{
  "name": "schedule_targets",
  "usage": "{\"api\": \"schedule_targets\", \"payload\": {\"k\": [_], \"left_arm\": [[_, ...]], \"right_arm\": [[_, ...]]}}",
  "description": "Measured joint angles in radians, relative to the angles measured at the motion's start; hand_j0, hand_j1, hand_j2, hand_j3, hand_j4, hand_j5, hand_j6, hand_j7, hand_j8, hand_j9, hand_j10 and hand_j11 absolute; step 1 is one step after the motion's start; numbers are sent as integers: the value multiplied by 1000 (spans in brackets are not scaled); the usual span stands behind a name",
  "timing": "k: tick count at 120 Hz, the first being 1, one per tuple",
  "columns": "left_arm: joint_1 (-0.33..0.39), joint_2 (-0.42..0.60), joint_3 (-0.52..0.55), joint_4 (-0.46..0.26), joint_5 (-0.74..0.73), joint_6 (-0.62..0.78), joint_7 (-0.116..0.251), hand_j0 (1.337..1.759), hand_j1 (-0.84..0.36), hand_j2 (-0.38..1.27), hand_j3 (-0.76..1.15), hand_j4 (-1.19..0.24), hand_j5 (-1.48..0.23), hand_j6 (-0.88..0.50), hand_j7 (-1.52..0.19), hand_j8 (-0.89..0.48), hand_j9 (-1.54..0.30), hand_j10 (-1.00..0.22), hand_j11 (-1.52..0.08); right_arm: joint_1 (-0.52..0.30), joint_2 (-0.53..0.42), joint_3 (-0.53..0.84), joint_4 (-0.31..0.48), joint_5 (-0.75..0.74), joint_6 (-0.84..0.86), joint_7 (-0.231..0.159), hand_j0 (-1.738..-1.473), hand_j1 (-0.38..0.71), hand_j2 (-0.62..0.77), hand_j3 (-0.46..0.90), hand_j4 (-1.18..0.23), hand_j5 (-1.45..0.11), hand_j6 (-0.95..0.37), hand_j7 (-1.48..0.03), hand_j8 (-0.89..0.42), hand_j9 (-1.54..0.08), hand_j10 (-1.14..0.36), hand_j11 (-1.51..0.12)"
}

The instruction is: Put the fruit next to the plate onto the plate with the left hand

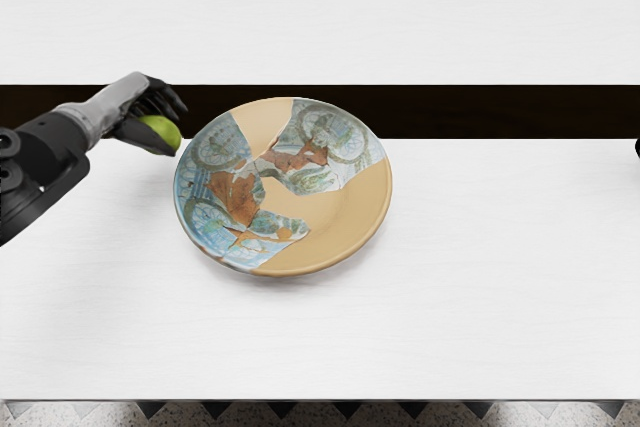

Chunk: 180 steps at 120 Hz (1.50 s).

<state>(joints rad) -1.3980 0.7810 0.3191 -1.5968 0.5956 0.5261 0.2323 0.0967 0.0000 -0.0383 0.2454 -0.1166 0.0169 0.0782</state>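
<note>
Fruit (165,132): small, round, yellow-green, at the plate's 10 o'clock, just beside its rim.
Left hand (150,117): black fingers clamped around the fruit.
Plate (355,212): tan, blue-and-orange pattern, on the white table (500,277).

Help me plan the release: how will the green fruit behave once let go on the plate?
The green fruit looks round and smooth, so it would probably roll when released. The plate has a raised rim, which should likely keep it in. The left hand closes round most of it, so it is probably small and light.
</note>
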Motion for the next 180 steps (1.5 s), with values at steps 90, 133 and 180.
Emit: {"api": "schedule_targets", "payload": {"k": [90, 133, 180], "left_arm": [[-23, -162, 1, -8, -15, 1, 4, 1657, -290, 283, 0, -597, -791, -598, -790, -480, -782, -539, -785], [-4, -219, 17, -1, -19, 1, 9, 1658, -296, 355, 0, -598, -789, -598, -789, -490, -786, -569, -785], [-22, -221, 31, 4, -13, 6, 2, 1658, 2, 127, 0, -305, -401, -305, -401, -277, -400, -295, -399]], "right_arm": [[0, 0, 0, 0, 0, 0, 0, -1658, -331, -3, 0, -15, -19, -15, -19, -15, -19, -15, -19], [0, 0, 0, 0, 0, 0, 0, -1658, -331, -3, 0, -15, -20, -15, -20, -15, -20, -15, -20], [0, 0, 0, 0, 0, 0, 0, -1658, -331, -3, 0, -15, -19, -15, -19, -15, -19, -15, -19]]}}
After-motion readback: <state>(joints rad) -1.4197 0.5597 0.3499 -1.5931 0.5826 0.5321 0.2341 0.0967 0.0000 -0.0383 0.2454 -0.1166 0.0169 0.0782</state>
